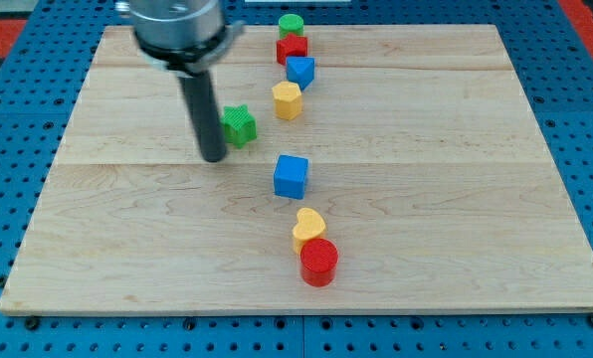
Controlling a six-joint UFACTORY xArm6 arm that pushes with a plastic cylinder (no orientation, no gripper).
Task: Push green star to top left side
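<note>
The green star (240, 125) lies on the wooden board (426, 149), left of the board's middle and in its upper half. My tip (213, 156) rests on the board just left of and slightly below the star, close to it; I cannot tell if they touch. The dark rod rises from the tip to the arm's mount at the view's top left.
A green cylinder (292, 25), a red block (292, 48), a blue block (299, 71) and a yellow block (288, 99) form a line at the top centre. A blue cube (291, 176) sits mid-board. A yellow heart (308, 228) and a red cylinder (318, 262) lie lower.
</note>
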